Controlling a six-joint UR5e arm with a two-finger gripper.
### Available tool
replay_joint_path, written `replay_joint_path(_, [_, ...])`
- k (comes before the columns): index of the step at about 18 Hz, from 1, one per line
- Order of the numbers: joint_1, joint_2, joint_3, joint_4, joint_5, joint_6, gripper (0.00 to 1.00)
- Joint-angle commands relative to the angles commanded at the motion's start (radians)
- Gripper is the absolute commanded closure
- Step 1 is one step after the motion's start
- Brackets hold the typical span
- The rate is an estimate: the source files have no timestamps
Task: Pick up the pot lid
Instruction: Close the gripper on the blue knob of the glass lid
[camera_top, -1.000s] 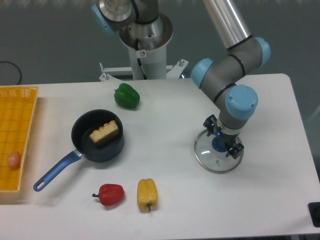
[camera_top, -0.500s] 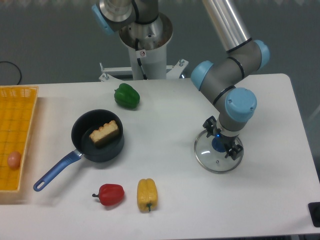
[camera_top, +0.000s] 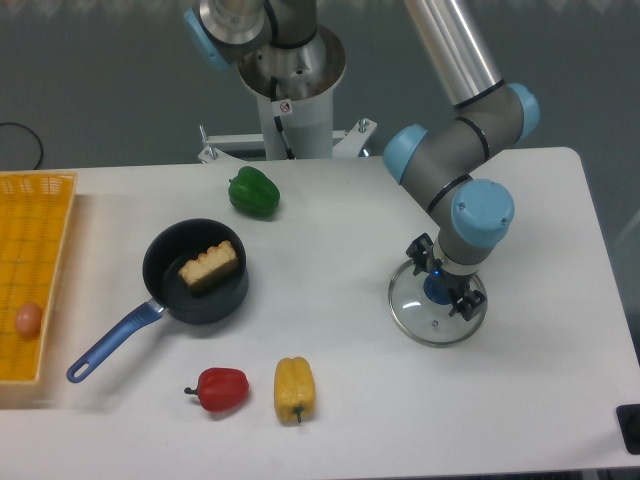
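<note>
lid (camera_top: 418, 321) under pincer (camera_top: 447, 278), knob (camera_top: 437, 291) between fingers (camera_top: 475, 300)

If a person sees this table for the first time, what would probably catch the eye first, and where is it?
Probably the robot arm on the right, with its fingers standing apart above the clear, round pot lid and its blue knob. Next may come the black pan on the left, holding a brown item, then the bright red pepper and yellow pepper near the front.

Glossy, glass-looking pot lid (camera_top: 415, 316)
</note>
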Motion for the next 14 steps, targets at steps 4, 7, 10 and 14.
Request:
replay_joint_path(4, [0.002,0.0,-0.002,0.0,0.003,0.0,0.11])
replay_joint_path(7, [0.0,0.0,-0.002,0.0,0.015,0.0,0.15])
replay_joint_path(10, [0.0,0.0,-0.002,0.0,0.015,0.0,0.19])
replay_joint_path(14, [0.0,0.0,-0.002,0.0,0.015,0.0,0.23])
